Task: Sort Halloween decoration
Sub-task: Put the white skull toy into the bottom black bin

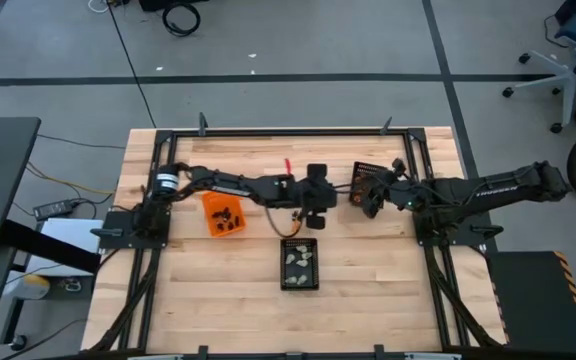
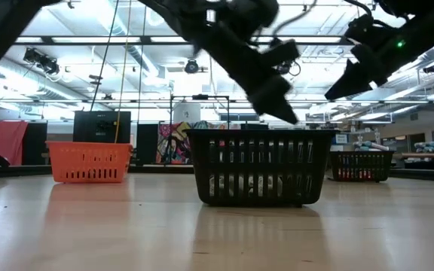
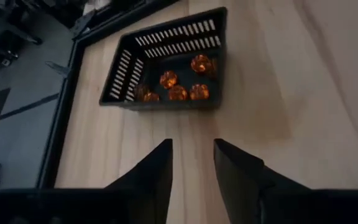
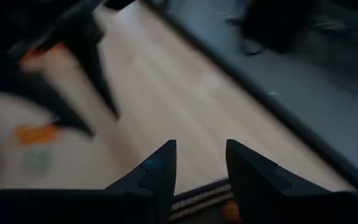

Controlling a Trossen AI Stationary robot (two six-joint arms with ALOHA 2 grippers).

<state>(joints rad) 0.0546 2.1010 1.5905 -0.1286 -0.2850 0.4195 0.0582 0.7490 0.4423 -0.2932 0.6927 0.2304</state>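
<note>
On the wooden desk [image 1: 368, 300], the nearest black mesh bin [image 1: 300, 264] holds pale pieces [image 1: 301, 262]. Behind it the left gripper [image 3: 192, 163] hangs with fingers parted and nothing between them, beside the orange bin [image 1: 223, 214] of dark pieces [image 1: 228, 214]. Farther back, the right gripper [image 4: 200, 163], fingers also apart and bare, hovers over a second black bin [image 3: 166, 62] holding orange pieces [image 3: 178, 92].

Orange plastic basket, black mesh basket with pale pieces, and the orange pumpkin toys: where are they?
Orange plastic basket [image 2: 89, 162], low view, front wall.
Black mesh basket [image 1: 285, 268], high view, left rim.
Orange pumpkin toys [image 3: 178, 93], left wrist view, one of the pumpkins.
</note>
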